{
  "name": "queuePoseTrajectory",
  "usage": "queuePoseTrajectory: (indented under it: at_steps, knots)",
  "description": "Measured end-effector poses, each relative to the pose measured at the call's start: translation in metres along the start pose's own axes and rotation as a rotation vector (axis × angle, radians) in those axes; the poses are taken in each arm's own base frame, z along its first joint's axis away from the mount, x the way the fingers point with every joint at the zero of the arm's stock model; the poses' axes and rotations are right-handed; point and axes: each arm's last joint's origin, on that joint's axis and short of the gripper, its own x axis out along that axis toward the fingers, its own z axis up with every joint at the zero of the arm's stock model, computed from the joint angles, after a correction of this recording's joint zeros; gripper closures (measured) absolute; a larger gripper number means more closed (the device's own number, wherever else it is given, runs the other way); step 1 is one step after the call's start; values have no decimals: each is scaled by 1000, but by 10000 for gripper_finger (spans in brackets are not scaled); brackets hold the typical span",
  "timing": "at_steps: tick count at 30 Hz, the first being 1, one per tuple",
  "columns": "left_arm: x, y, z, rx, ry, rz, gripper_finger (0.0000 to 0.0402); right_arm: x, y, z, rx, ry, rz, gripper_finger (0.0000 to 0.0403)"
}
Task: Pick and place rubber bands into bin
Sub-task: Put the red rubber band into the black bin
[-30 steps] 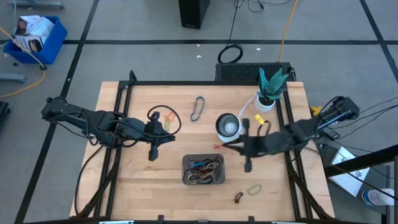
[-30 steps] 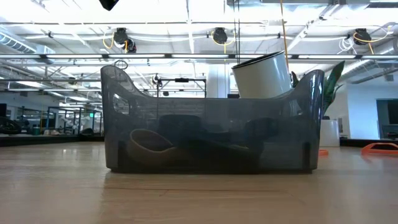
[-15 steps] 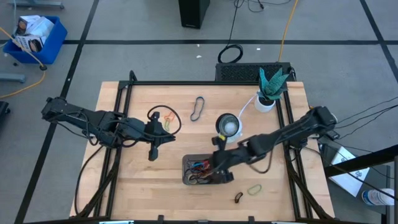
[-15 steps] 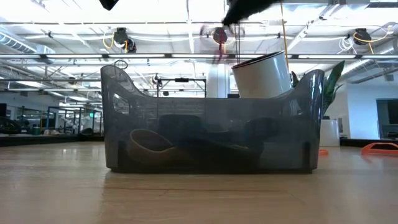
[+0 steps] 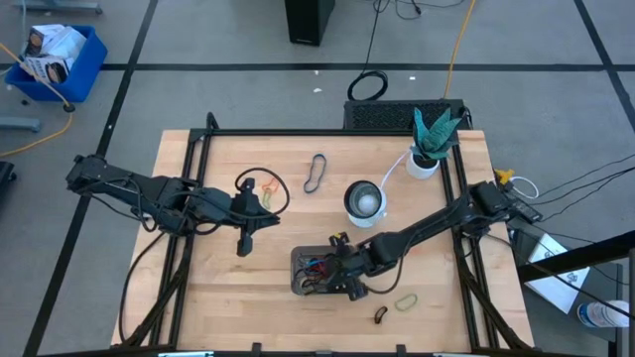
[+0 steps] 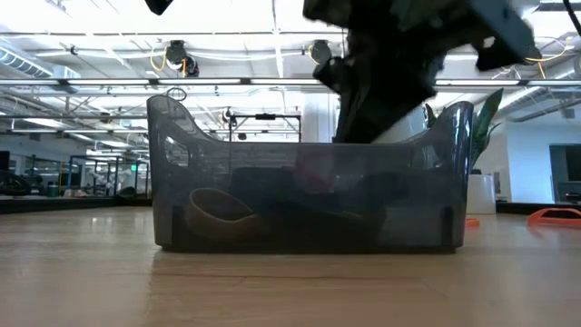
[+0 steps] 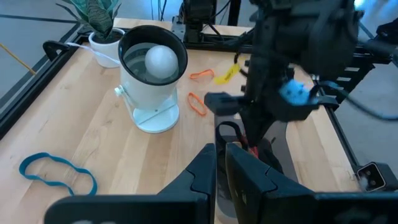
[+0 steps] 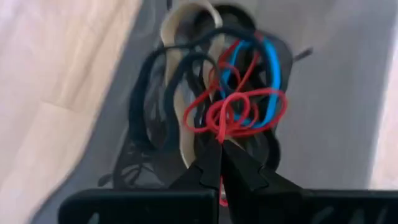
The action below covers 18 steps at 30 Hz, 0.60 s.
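The dark grey bin point(image 5: 298, 260) stands near the table's front middle and holds several rubber bands point(image 8: 186, 106); it also shows in the low view point(image 6: 309, 195). My right gripper point(image 5: 337, 268) is in the bin, shut on a red rubber band point(image 8: 233, 115), and shows in the low view point(image 6: 381, 82) at the bin's rim. My left gripper point(image 5: 266, 218) is slightly open and empty at the table's left middle, next to an orange band point(image 5: 270, 186) and a black loop point(image 5: 260, 178). A black band point(image 5: 316, 172), a green band point(image 5: 406, 301) and a brown band point(image 5: 380, 314) lie flat on the table. My right gripper pinches the red rubber band between its two fingertips at one spot on its tangled loops point(image 8: 221, 134). The fingers slant down into the bin from the table's right. The band hangs slack ahead of the fingertips over the bands in the bin; whether it touches them I cannot tell.
A round white-and-silver cup point(image 5: 363, 201) stands just behind the bin and a white plant pot point(image 5: 425, 159) at the far right. In the left wrist view a blue band point(image 7: 56, 174) and orange bands point(image 7: 198, 102) lie near the cup.
My right gripper has gone from beside the cup toward the table's near-left, over the bin, and down into it, carrying the red band with it.
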Motion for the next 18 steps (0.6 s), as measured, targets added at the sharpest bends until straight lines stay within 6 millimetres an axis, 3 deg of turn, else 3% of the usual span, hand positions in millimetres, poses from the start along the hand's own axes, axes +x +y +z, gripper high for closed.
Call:
queuePoseTrajectory:
  at_steps: [5,18]
  knots:
    - [0,0,0,0,0,0,360,9,1,-3,-3,25,-3,402]
    - [0,0,0,11,0,0,360,9,1,-2,-32,21,-3,372]
